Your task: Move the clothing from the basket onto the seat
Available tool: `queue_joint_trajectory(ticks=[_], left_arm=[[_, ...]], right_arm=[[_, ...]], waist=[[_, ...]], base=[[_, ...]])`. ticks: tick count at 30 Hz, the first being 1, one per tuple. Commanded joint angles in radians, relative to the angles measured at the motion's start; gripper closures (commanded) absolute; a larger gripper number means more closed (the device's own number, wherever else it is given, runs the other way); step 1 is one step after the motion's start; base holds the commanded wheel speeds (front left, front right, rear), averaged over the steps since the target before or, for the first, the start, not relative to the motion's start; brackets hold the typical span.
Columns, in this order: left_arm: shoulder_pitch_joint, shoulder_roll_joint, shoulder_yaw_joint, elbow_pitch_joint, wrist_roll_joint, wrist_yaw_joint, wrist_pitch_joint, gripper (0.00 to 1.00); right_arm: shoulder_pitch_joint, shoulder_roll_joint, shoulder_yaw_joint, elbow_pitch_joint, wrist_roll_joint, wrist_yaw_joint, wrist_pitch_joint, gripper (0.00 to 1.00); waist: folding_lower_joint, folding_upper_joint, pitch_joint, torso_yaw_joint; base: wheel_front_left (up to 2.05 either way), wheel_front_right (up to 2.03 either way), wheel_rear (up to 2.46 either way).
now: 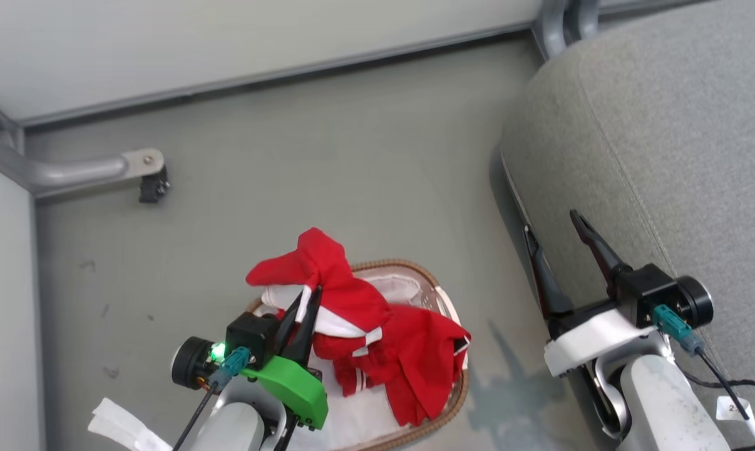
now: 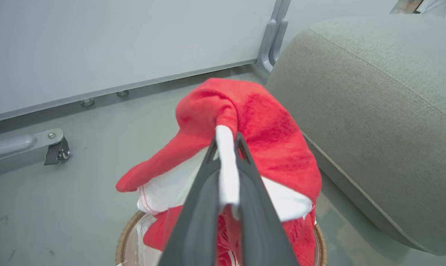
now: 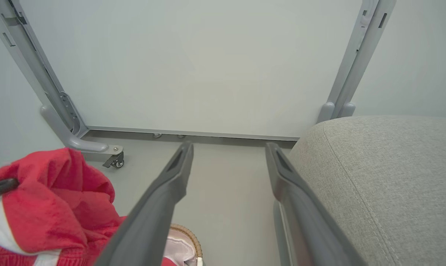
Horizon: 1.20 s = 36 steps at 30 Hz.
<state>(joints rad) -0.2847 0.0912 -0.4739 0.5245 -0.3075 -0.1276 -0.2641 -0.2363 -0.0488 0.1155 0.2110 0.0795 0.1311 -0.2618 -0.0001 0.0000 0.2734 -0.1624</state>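
Red-and-white clothing [image 1: 346, 300] rises bunched above the basket [image 1: 409, 264], its white trim clamped between the closed fingers of the left gripper [image 1: 313, 293]; the rest drapes over the basket's rim. To the basket's right hangs the right gripper [image 1: 551, 221], fingers spread apart and empty, and beyond it the grey seat [image 1: 665, 125]

No readable text; white tag [image 1: 733, 408] on black cable [image 1: 715, 368], print too small.

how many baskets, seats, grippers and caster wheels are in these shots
basket: 1
seat: 1
grippers: 2, left gripper and right gripper
caster wheel: 1
total: 5
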Motion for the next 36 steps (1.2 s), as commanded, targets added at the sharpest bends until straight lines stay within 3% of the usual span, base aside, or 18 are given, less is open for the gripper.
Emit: queue_joint_trajectory(ticks=[1, 13, 23, 36], left_arm=[[0.02, -0.005, 0.01, -0.024, 0.005, -0.004, 0.0, 1.0], [0.04, -0.025, 0.104, -0.228, 0.005, -0.004, -0.001, 1.0], [0.024, -0.034, 0.111, -0.341, 0.007, -0.004, -0.001, 1.0], [0.002, -0.039, 0.056, -0.36, -0.008, -0.004, -0.001, 1.0]], right_arm=[[0.024, -0.004, -0.002, 0.007, 0.005, -0.001, -0.005, 0.0], [0.124, -0.004, 0.008, 0.034, 0.014, -0.001, -0.005, 0.0], [0.164, -0.004, 0.06, 0.058, -0.001, -0.001, -0.005, 0.0], [0.038, -0.008, 0.327, 0.107, 0.036, -0.001, -0.005, 0.0]], waist=[[0.0001, 0.0, -0.086, 0.04], [0.0001, 0.0, -0.215, 0.045], [0.0001, 0.0, -0.25, 0.05], [0.0001, 0.0, -0.233, 0.1]], base=[[0.0, 0.0, 0.0], [0.0, 0.0, 0.0], [0.0, 0.0, 0.0], [0.0, 0.0, 0.0]])
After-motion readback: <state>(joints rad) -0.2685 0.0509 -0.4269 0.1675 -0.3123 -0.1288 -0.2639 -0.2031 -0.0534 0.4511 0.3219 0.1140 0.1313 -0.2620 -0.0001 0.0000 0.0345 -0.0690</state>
